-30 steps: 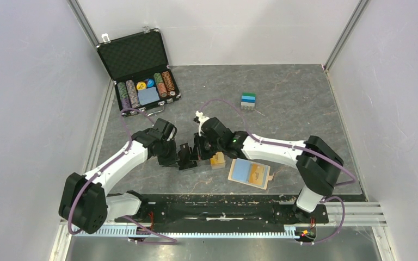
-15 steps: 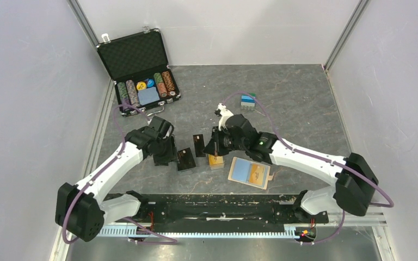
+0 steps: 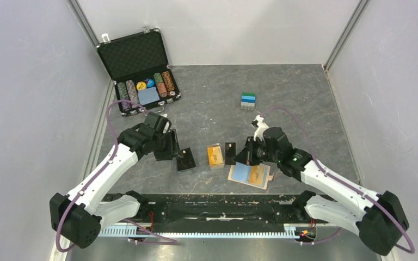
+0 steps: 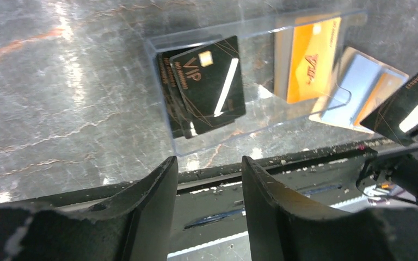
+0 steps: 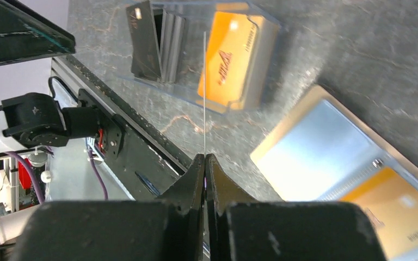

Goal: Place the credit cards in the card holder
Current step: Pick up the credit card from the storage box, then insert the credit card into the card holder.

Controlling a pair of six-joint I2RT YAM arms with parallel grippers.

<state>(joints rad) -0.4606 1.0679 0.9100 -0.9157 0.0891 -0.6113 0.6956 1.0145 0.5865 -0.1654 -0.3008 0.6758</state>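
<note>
The tan card holder (image 3: 265, 182) lies open near the table's front edge, with a blue card (image 3: 241, 172) and an orange card (image 3: 258, 174) on it. My right gripper (image 3: 239, 155) is shut on a black VIP card (image 3: 230, 153) and holds it upright just left of the holder. In the right wrist view that card (image 5: 204, 81) shows edge-on above the shut gripper (image 5: 204, 157), and the holder (image 5: 326, 93) lies to the right. My left gripper (image 3: 175, 149) is open and empty beside a stack of black cards (image 3: 186, 160); its fingers (image 4: 209, 160) hold nothing.
A clear two-part box (image 4: 250, 130) holds the black cards (image 4: 207, 81) and orange cards (image 4: 307, 60). An open black chip case (image 3: 139, 70) stands at the back left. A small blue-green block (image 3: 248, 100) sits behind my right arm. The black front rail (image 3: 223, 209) runs close by.
My right gripper has moved right with the black card, from over the clear box to just left of the card holder. My left gripper has risen a little.
</note>
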